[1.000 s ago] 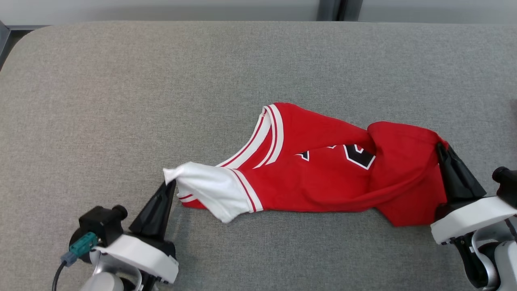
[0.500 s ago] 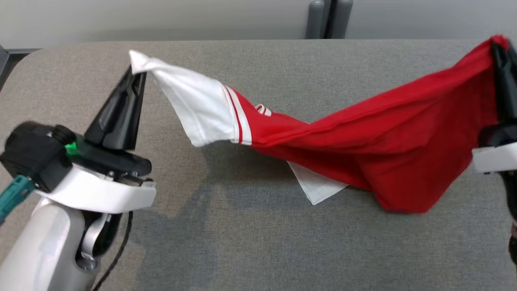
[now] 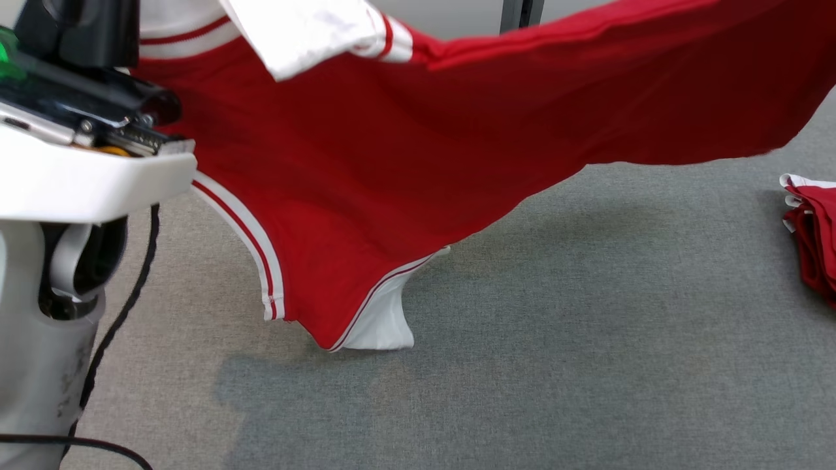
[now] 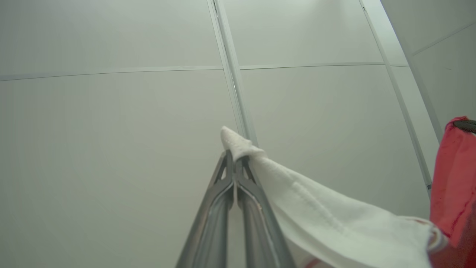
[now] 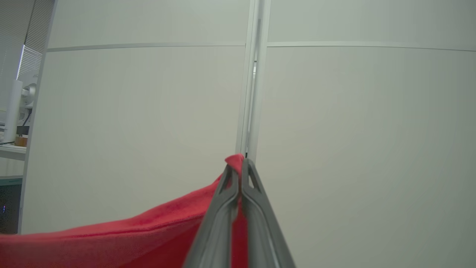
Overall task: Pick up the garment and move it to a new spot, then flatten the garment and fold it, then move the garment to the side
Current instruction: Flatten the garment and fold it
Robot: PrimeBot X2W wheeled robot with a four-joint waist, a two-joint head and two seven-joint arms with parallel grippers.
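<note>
The red garment (image 3: 405, 150), trimmed with white and red stripes, hangs stretched in the air across the top of the head view. Its lowest white sleeve (image 3: 385, 326) dangles close to the grey table (image 3: 588, 339); I cannot tell whether it touches. In the left wrist view my left gripper (image 4: 234, 158) is shut on the tip of the other white sleeve (image 4: 327, 216). My right gripper (image 5: 241, 165) is shut on a red corner of the cloth (image 5: 111, 245) in the right wrist view. My left arm's white wrist (image 3: 78, 176) stands at the left of the head view.
Another red and white piece of clothing (image 3: 813, 235) lies bunched at the table's right edge. A black cable (image 3: 124, 300) hangs from my left arm. A pale panelled wall (image 4: 111, 111) stands behind the table.
Both grippers have risen with the garment, lifting it off the table and spreading it between them. The head view has shifted too.
</note>
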